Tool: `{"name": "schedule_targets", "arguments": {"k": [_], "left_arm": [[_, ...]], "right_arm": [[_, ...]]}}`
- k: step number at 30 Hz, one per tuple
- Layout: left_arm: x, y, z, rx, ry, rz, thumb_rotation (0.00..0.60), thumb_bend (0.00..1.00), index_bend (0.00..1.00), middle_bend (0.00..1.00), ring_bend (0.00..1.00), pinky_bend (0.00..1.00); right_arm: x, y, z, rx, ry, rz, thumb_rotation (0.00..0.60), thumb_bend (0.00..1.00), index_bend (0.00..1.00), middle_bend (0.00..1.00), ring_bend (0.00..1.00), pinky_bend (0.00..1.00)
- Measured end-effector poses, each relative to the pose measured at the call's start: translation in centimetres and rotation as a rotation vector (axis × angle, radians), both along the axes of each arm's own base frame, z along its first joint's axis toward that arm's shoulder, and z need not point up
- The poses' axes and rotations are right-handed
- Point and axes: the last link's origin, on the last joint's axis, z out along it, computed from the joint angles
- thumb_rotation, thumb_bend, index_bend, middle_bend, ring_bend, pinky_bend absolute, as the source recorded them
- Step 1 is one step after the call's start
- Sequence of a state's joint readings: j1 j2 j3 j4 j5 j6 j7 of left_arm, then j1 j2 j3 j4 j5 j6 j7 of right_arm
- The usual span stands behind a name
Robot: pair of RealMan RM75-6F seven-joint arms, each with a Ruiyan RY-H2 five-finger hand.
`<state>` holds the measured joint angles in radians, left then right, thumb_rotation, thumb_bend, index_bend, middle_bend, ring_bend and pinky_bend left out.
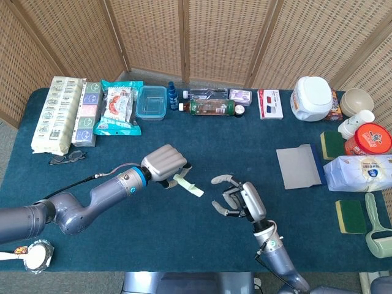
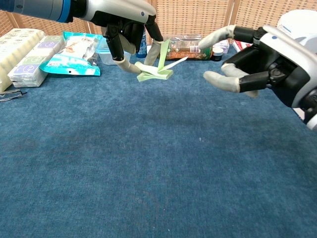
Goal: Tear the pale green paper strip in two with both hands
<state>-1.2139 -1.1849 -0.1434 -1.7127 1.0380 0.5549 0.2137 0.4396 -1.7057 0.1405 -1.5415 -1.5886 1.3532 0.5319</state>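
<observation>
The pale green paper strip [image 1: 188, 185] is pinched at one end by my left hand [image 1: 164, 164] well above the blue tablecloth, its free end pointing right. From the chest the strip [image 2: 157, 69] looks folded, hanging under the left hand [image 2: 126, 27]. My right hand [image 1: 241, 199] hovers a short way right of the strip, fingers spread and curved toward it, holding nothing. In the chest view the right hand [image 2: 252, 64] reaches in from the right, its fingertips [image 2: 214, 77] still apart from the paper.
Along the far edge stand snack packs [image 1: 116, 107], a clear plastic box [image 1: 151, 101], bottles [image 1: 211, 107] and a white jar [image 1: 312, 98]. A grey sheet [image 1: 299, 166], sponges [image 1: 350, 215] and a tissue pack [image 1: 361, 171] lie right. Glasses [image 1: 67, 157] lie left.
</observation>
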Motion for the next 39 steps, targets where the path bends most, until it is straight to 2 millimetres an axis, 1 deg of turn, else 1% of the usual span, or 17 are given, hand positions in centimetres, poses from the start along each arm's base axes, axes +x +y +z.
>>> {"name": "schedule_targets", "arguments": {"k": [5, 27, 39], "left_arm": [[0.1, 0.0, -0.2, -0.005, -0.003, -0.002, 0.6, 0.42, 0.67, 1.0, 1.0, 0.9], [1.1, -0.1, -0.8, -0.027, -0.012, -0.02, 0.6, 0.42, 0.67, 1.0, 1.0, 0.9], [1.4, -0.2, -1.2, -0.036, -0.009, -0.02, 0.6, 0.42, 0.67, 1.0, 1.0, 0.9]], "right_arm": [[0.7, 0.0, -0.1, 0.007, -0.004, 0.017, 0.6, 0.3, 0.34, 1.0, 0.94, 0.91], [2.3, 0.1, -0.9, 0.041, 0.005, 0.056, 0.6, 0.3, 0.33, 1.0, 0.94, 0.91], [3.2, 0.3, -1.1, 0.058, 0.015, 0.082, 0.6, 0.3, 0.32, 1.0, 0.94, 0.91]]}}
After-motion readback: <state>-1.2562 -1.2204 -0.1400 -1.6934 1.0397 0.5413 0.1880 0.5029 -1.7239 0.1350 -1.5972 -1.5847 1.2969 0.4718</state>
